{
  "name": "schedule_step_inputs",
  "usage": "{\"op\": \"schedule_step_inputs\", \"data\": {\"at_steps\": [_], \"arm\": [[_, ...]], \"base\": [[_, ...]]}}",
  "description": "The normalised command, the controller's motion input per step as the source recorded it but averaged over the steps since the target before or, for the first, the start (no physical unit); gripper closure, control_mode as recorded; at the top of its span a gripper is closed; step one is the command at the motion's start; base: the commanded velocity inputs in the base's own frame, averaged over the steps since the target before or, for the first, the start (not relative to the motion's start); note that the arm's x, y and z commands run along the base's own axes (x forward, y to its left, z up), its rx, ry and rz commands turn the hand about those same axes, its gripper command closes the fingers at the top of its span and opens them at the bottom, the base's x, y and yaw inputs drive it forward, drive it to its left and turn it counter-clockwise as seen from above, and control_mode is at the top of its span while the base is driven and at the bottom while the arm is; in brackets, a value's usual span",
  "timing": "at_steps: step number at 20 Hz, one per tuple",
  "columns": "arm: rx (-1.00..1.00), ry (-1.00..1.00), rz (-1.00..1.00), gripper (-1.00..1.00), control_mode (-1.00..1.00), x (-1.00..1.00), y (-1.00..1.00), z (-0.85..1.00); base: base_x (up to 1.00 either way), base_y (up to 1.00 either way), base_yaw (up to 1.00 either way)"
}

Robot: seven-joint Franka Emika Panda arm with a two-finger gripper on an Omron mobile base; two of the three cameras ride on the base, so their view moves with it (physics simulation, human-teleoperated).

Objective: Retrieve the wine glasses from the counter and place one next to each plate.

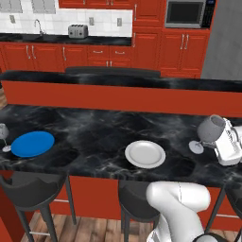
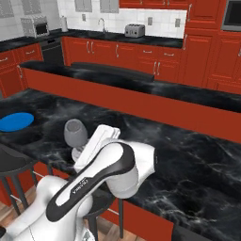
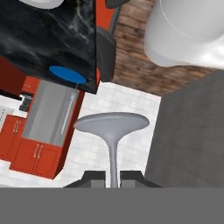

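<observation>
In the left base view you see the black marble-look counter with white veins (image 1: 94, 127) running across the frame above red cabinet fronts. On it, toward the left, lies the round flat bright blue plate (image 1: 32, 143), and just beside its left edge stands a small clear stemmed wine glass (image 1: 4, 134), partly cut by the frame edge. Near the middle of the counter's front lies the round white plate with a raised rim (image 1: 145, 154). At the right, a second greyish see-through wine glass (image 1: 207, 133) is tilted, its bowl up and to the right and its round foot low by the counter surface; you cannot tell whether the foot touches it. The white two-finger gripper (image 1: 221, 139) meets this glass at the stem, well apart from the white plate.

In the right base view you find the same glass (image 2: 75, 133) above the counter's near edge, its bowl against the gripper's white hand, with the arm's elbow in front. The blue plate (image 2: 15, 121) lies far to the left.

In the hand view you look along the stem of the held glass (image 3: 111, 127): the round foot spreads wide ahead and the thin stem runs down between the dark fingertips (image 3: 94, 177), which are pinched narrowly on it. The blue plate (image 3: 67, 74) shows on the counter (image 3: 48, 39) beyond.
</observation>
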Motion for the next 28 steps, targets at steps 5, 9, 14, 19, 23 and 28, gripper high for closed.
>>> {"op": "schedule_step_inputs", "data": {"at_steps": [5, 9, 14, 19, 23, 28], "arm": [[-0.02, 0.00, -0.03, 1.00, -1.00, 0.16, 0.00, -0.24], [-0.05, 0.00, -0.04, 1.00, -1.00, 0.17, 0.00, -0.27], [-0.05, 0.00, -0.05, 1.00, -1.00, 0.27, -0.04, -0.33], [-0.02, 0.00, -0.02, 1.00, -1.00, 0.30, -0.17, -0.27], [-0.01, 0.01, -0.02, 1.00, -1.00, 0.18, -0.24, -0.23], [-0.02, 0.05, -0.05, 1.00, -1.00, 0.13, -0.05, -0.27]], "base": [[0.00, 0.00, 0.00], [0.00, 0.00, 0.00], [0.00, 0.00, 0.00], [0.00, 0.00, 0.00], [0.00, 0.00, 0.00], [0.00, 0.00, 0.00]]}}
